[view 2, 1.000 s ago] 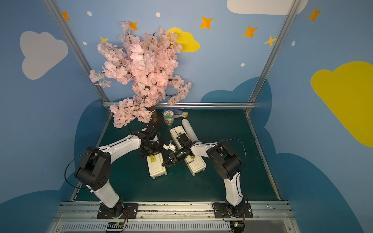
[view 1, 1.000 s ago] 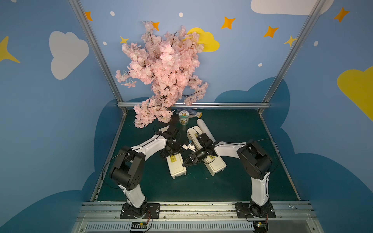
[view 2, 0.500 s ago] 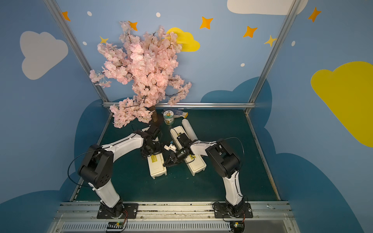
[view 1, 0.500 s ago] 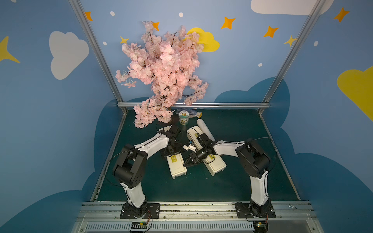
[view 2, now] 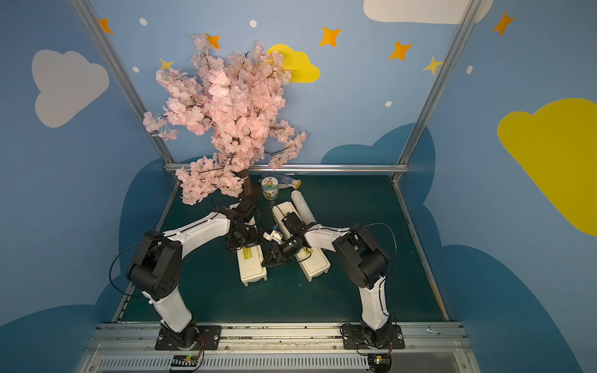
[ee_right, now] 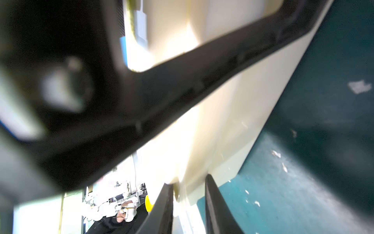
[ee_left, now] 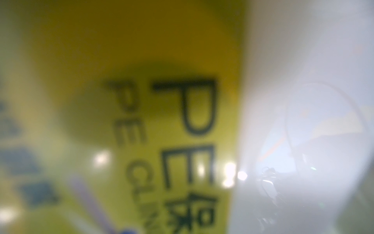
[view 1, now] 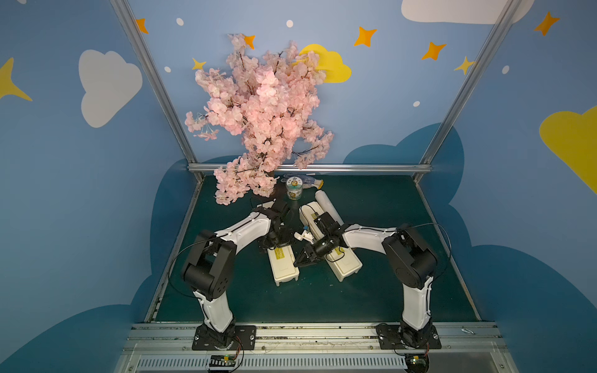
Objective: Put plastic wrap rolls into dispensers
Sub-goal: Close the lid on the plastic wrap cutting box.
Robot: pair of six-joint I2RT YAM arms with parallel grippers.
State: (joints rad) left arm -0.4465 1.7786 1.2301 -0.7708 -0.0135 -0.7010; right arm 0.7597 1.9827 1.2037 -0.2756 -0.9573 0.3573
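Presumably, the lid of the left dispenser [view 1: 281,266], which lay closed about the middle of the surface with one short end toward the near edge, was to be lifted. Its long side seemed to be pinched by the narrowly set right gripper [view 1: 299,261], and only at the fingertips [ee_right: 162,206]. The thin lip could be lost, or the whole box dragged, if the lid was held fast. The left gripper [view 1: 277,239] was placed low over the yellow label [ee_left: 141,60], its jaws set wide. If the lid was pressed down by it, the opening could be blocked.

Just beside, the right dispenser [view 1: 344,263] was crossed by the right arm. Farther on, one plastic wrap roll [view 1: 326,204] was laid against its far part, outside the box; a second roll could not be made out. Near the far edge a small jar [view 1: 294,191], a lying bottle [view 1: 310,181] and a blossom tree [view 1: 261,113] were found, apart from the work.
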